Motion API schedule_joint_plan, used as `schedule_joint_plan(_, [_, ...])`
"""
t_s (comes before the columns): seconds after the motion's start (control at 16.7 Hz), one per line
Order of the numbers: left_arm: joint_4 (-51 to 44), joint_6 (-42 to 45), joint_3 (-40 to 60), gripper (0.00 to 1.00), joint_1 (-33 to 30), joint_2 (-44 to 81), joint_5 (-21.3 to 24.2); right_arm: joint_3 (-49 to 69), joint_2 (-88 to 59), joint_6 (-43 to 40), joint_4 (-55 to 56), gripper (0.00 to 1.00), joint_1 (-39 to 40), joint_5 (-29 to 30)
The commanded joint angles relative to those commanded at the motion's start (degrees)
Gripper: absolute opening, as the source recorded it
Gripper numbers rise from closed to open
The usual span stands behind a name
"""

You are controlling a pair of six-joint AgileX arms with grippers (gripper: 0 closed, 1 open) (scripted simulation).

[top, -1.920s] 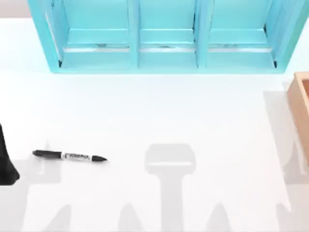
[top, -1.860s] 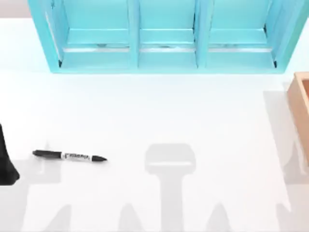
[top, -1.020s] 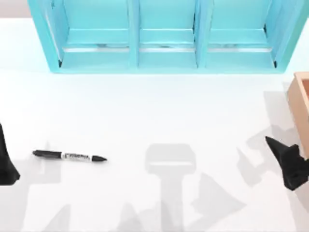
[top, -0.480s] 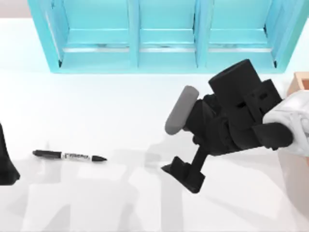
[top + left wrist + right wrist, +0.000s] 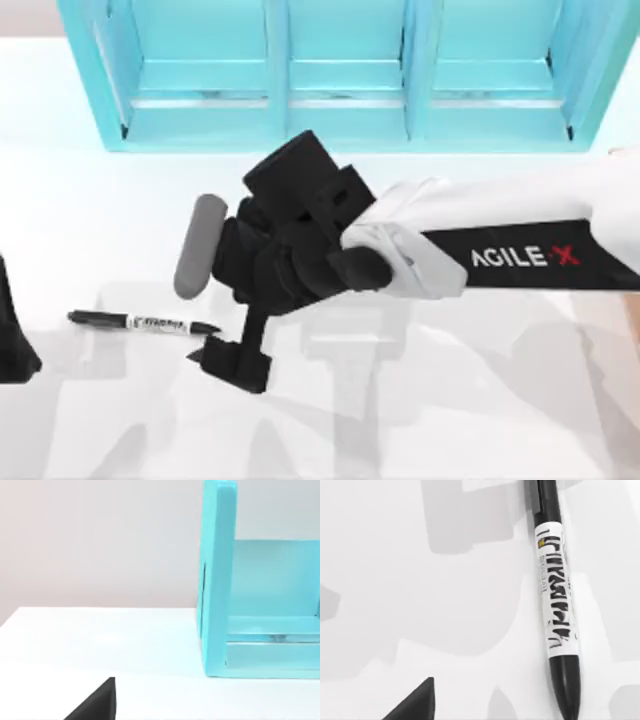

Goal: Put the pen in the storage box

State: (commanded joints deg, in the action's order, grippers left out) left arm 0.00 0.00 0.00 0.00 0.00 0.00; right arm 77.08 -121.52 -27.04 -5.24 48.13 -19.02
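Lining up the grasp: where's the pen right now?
The pen lies flat on the table's left side in the top view, its tip beside the right gripper.

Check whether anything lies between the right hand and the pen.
Nothing visible does. The right hand hangs just off the pointed end of the pen, with bare white table between them. The right wrist view shows the pen lying alone on the surface. The left hand sits at the table's left edge.

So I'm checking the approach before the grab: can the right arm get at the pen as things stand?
Probably yes. The right gripper hangs just beside the pen's tip, the pen lies flat on the table, and nothing sits between them. The left gripper is parked at the left edge.
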Motion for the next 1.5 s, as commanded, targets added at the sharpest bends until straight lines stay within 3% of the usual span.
schedule_joint_plan(0.6, [0.0, 0.0, 0.0, 1.0, 0.0, 0.0, 0.0, 4.74, -3.72, -0.69, 1.38, 1.0, 0.98, -0.04])
schedule_joint_plan(1.08, [0.0, 0.0, 0.0, 1.0, 0.0, 0.0, 0.0, 22.02, -22.18, 1.78, 3.19, 1.0, 4.31, 2.43])
schedule_joint_plan(1.38, [0.0, 0.0, 0.0, 1.0, 0.0, 0.0, 0.0, 23.27, -23.44, 2.01, 3.34, 1.0, 4.61, 2.65])
schedule_joint_plan(1.5, [0.0, 0.0, 0.0, 1.0, 0.0, 0.0, 0.0, 23.27, -23.44, 2.01, 3.34, 0.85, 4.61, 2.65])
